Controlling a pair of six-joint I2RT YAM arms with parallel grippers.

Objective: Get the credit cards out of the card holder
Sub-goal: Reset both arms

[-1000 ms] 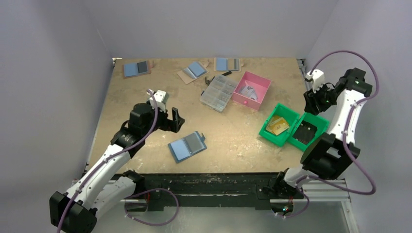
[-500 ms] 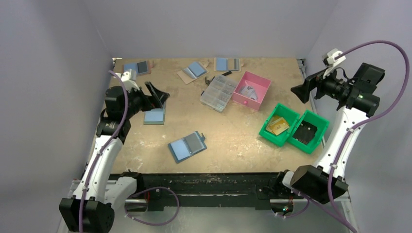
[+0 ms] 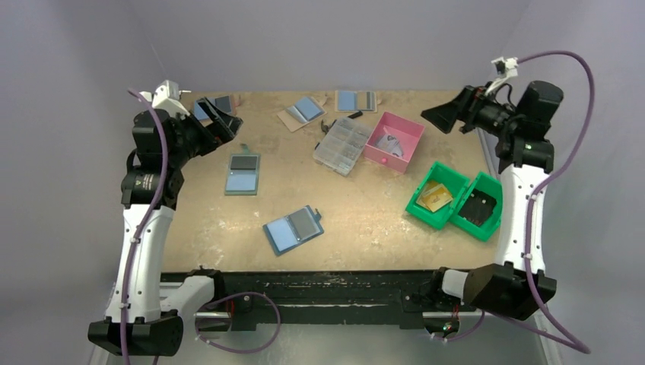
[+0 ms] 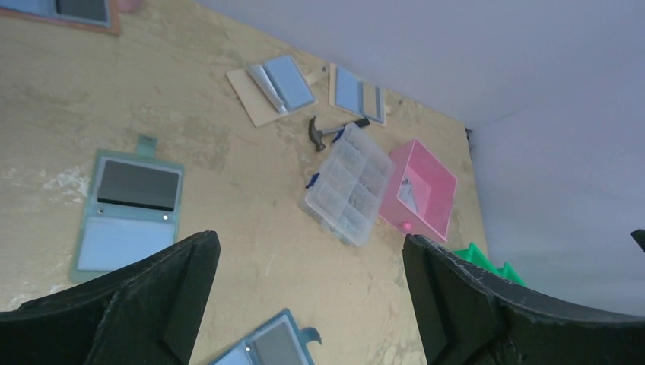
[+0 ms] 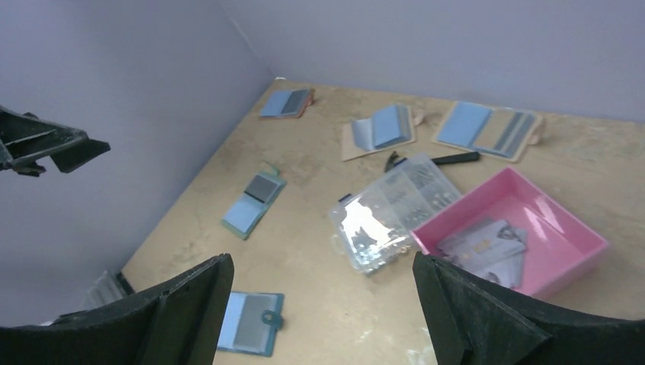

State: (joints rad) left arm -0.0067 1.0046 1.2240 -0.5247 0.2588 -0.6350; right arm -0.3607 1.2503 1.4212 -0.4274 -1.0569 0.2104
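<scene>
The card holder (image 3: 293, 228) lies open, at five o'clock from the left gripper (image 3: 220, 122) and eight o'clock from the right gripper (image 3: 439, 119), well apart from both. Both pairs of jaws gape wide, empty.

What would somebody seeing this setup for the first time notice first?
Probably the two arms standing tall at either side, with the left gripper and right gripper gaping open and holding nothing. Next come the loud colours: a pink bin at the far middle and a green box towards the right. Two open blue-and-grey card holders lie left of centre, one farther and one nearer.
</scene>
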